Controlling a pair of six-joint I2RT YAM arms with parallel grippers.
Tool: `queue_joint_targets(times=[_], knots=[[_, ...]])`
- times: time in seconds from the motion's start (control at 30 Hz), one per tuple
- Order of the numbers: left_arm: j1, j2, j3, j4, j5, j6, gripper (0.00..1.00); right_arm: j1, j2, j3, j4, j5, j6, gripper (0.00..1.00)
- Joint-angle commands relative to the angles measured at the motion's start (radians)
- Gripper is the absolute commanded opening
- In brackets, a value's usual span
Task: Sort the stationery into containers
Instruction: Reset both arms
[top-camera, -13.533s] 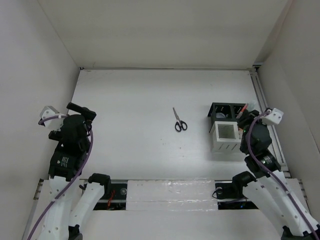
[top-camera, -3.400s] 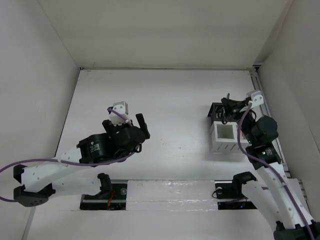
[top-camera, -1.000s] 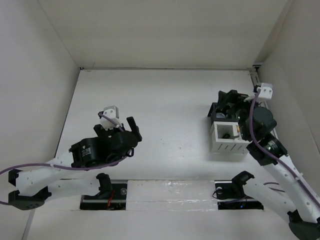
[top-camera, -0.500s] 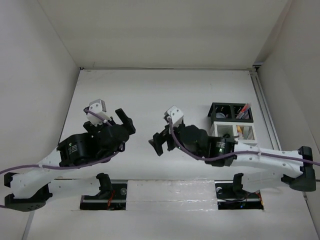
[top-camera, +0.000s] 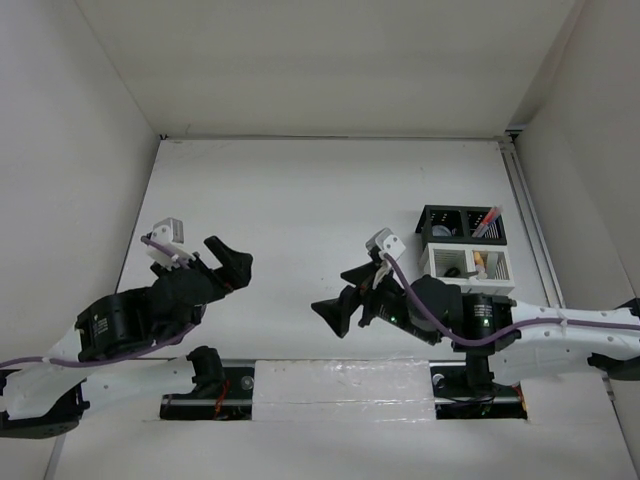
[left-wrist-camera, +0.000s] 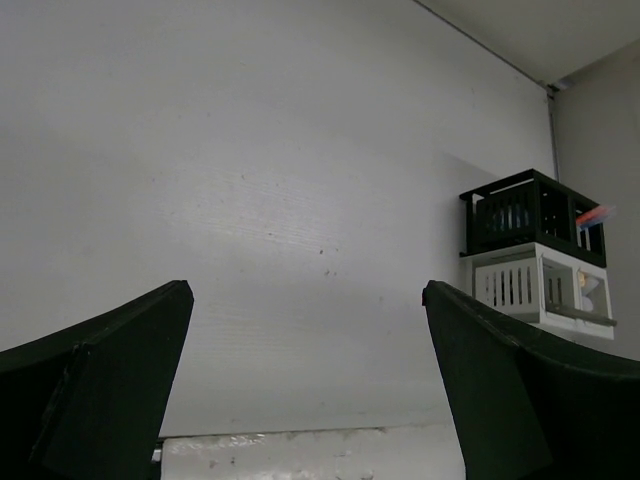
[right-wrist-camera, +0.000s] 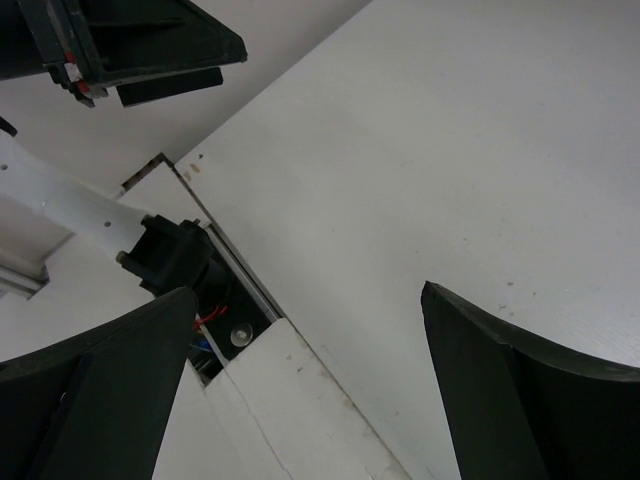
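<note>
The containers (top-camera: 462, 245) stand at the right of the table: two black compartments (top-camera: 458, 221) behind a white slatted part (top-camera: 466, 264). Of the stationery, red and blue pens (top-camera: 488, 221) lean in the right black compartment, and something orange (top-camera: 483, 262) shows in the white part. The containers (left-wrist-camera: 535, 250) also show at the right of the left wrist view, with pen tips (left-wrist-camera: 595, 215) sticking out. My left gripper (top-camera: 232, 258) hangs open over the left of the table, nothing between its fingers (left-wrist-camera: 110, 380). My right gripper (top-camera: 340, 292) is open and empty over the table's middle, left of the containers.
The right wrist view looks down on the table's near edge, with the left arm's base (right-wrist-camera: 172, 255) and the left gripper (right-wrist-camera: 130, 45) at its upper left. White walls close in the table on three sides. A rail (top-camera: 528, 215) runs along the right edge.
The right arm has swung from the containers out to the table's middle and then a little nearer. The left arm has drawn back to the left. The left gripper stayed open, and the right one has opened.
</note>
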Motion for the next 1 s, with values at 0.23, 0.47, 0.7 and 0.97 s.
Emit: queue_joint_targets(times=[0.23, 0.47, 0.7, 0.97], knots=[[0.003, -0.100, -0.044, 0.059, -0.020, -0.004, 1.00, 0.010, -0.053, -0.016, 0.009, 0.026, -0.010, 1.00], [0.003, -0.120, -0.045, 0.059, -0.029, -0.013, 1.00, 0.010, -0.022, 0.013, 0.009, 0.046, -0.021, 1.00], [0.003, -0.129, -0.054, 0.059, -0.029, -0.013, 1.00, 0.010, -0.011, 0.013, 0.009, 0.075, -0.021, 1.00], [0.003, -0.164, -0.063, 0.059, -0.029, -0.022, 1.00, 0.010, -0.002, 0.024, 0.009, 0.085, -0.021, 1.00]])
